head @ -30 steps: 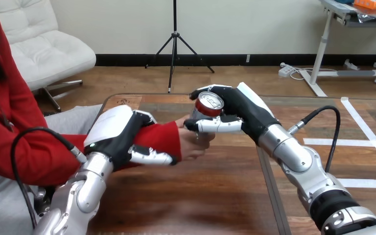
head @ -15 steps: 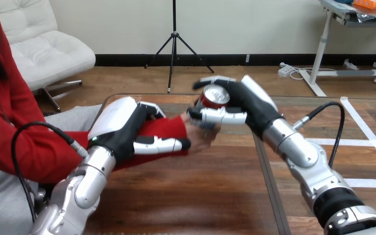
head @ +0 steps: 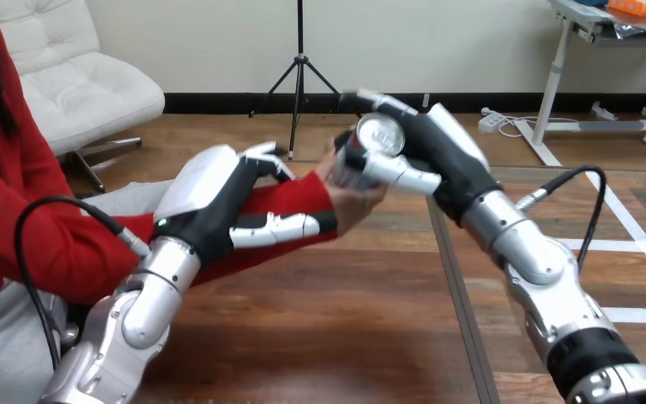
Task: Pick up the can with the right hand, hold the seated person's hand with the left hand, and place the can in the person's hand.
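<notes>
Above a glossy, dark-grained wooden bench, the robot's right hand is opening its jointed black-and-white fingers and thumb to let go of a cylindrical metal can. The can is tilting so that its round silver lid is facing the camera. Its lower end is touching the person's hand, which is wrapped round it. The robot's left hand, smooth and white-shelled on its back, is opening its fingers and thumb to let go of the person's red-sleeved wrist.
</notes>
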